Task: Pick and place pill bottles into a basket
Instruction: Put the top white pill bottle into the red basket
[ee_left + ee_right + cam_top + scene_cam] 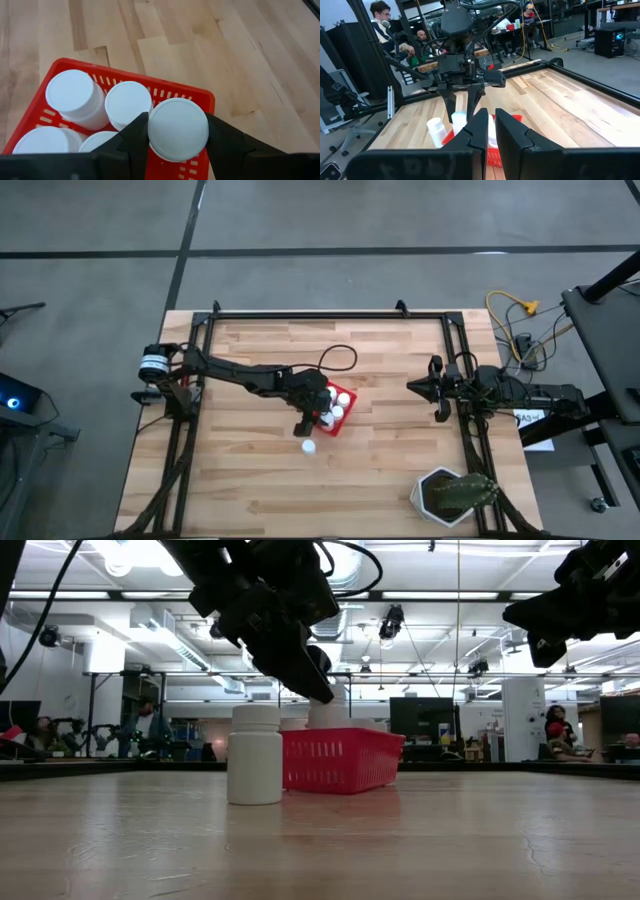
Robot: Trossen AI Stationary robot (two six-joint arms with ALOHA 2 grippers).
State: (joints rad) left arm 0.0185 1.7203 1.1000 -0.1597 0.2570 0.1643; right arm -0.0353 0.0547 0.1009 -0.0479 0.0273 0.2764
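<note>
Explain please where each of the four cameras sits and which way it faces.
High: above, facing straight down; both arms, red basket.
Low: table height, facing level; loose pill bottle beside basket, left gripper above.
Left wrist: faces down past the gripper's fingers, shut on held bottle over the basket.
Right wrist: faces across the table past right gripper, shut, toward left arm.
All share the basket.

Robotics lab or open workshop. Wooden table [250,480] in a black metal frame [320,313] on grey concrete floor. Behind the table: seated people [382,20] at desks, monitors [420,718], exposed ceiling ducts [170,625] and lights, yellow cable [515,310] beside the frame.
</note>
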